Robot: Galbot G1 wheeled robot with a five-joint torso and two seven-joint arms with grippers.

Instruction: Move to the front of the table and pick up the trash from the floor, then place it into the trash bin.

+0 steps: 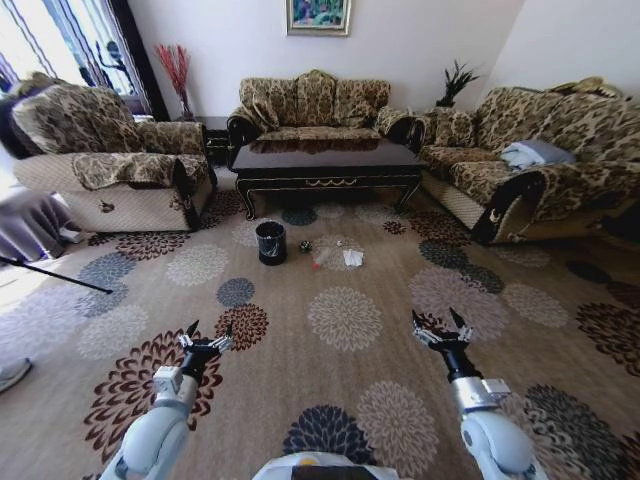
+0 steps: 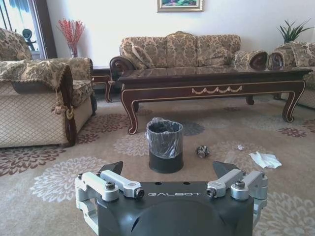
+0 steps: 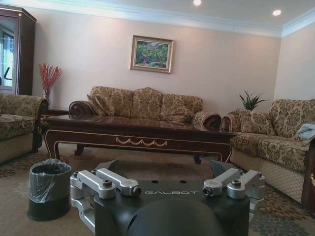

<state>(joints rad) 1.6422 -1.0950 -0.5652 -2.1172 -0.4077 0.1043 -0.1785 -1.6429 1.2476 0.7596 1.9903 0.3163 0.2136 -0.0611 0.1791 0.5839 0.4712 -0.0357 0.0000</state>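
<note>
Both arms are held low and forward over the floor (image 1: 345,400), well short of the table (image 1: 325,160). Left gripper (image 1: 208,335) is seen with fingers spread, nothing held. Right gripper (image 1: 441,322) likewise: fingers spread, nothing held.

The trash bin (image 1: 271,242) is stood on the carpet in front of the table's left front leg, clear liner bag folded over the rim. The trash is scattered to the bin's right, all on the floor: small dark crumpled ball (image 1: 305,246) nearest the bin, crumpled white paper (image 1: 352,257) farther right, bottle with red cap (image 1: 321,260) between them, slightly nearer the robot. In the left wrist view a tiny white scrap (image 2: 240,147) is seen beyond the paper.
</note>
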